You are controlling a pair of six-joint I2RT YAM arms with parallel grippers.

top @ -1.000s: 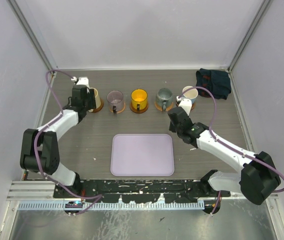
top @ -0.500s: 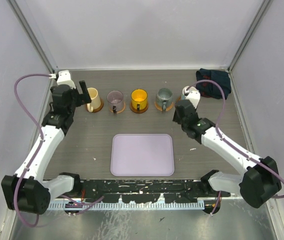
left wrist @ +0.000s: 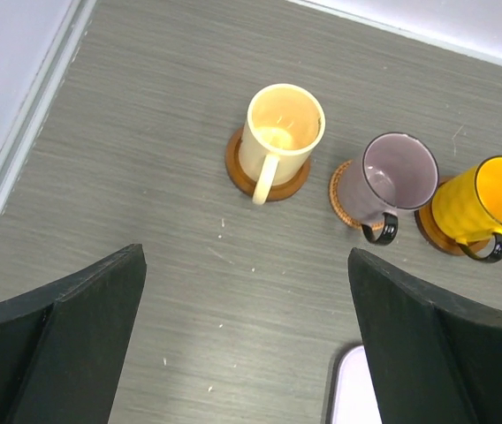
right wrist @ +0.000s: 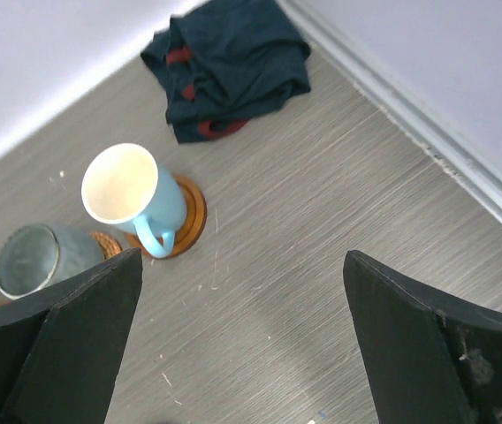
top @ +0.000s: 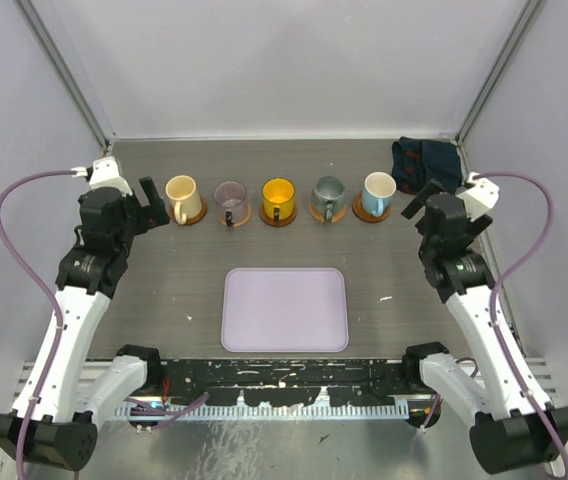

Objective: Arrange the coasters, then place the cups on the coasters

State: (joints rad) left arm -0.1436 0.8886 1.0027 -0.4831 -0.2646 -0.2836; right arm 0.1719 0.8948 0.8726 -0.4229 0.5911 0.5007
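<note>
We see the left end effector (left wrist: 247, 263) spread wide and holding nothing, hovering above the bench (top: 164, 275) just left of the cream cup (top: 181, 190). The right end effector (right wrist: 242, 259), also spread wide and empty, hovers right of the light blue cup (top: 379, 187).

Five cups stand in a row along the far part of the bench, each on one of the brown coasters (left wrist: 232, 166). From left to right they are the cream cup, the purplish-grey cup (top: 230, 195), the yellow cup (top: 278, 193), the grey-green cup (top: 329, 190) and the light blue cup.

A lavender tray (top: 284, 310) lies nearer, well apart from the row. A dark cloth (top: 426, 163) sits crumpled in the far right corner.
</note>
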